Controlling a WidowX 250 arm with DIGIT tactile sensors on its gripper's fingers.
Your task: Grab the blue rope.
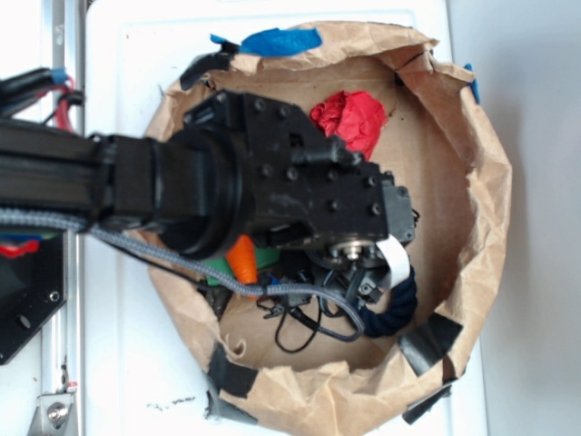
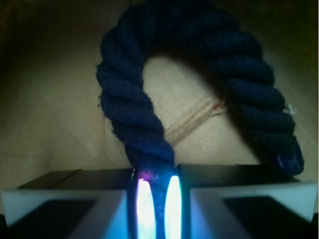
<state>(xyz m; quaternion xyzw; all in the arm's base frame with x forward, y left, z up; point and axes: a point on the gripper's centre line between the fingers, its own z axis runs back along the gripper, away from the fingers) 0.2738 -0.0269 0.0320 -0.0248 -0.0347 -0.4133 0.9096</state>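
From the exterior, the arm [image 1: 227, 182] hides most of the rope [image 1: 397, 309], the carrot [image 1: 241, 261] and the fingers.

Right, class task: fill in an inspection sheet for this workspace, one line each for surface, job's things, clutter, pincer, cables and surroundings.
Surface: brown paper liner shaped into a bowl, edges held with black tape and blue tape.
Job's things: blue rope, dark navy twisted cord curved in an arch on the paper; one end runs between the pincer's fingers.
Clutter: crumpled red cloth; orange and green toy, mostly hidden under the arm.
Pincer: pincer closed on the rope in the wrist view; partly hidden by the arm in the exterior view.
Cables: grey braided cable along the arm; thin black wires looped on the paper.
Surroundings: white table; metal rail at the left.
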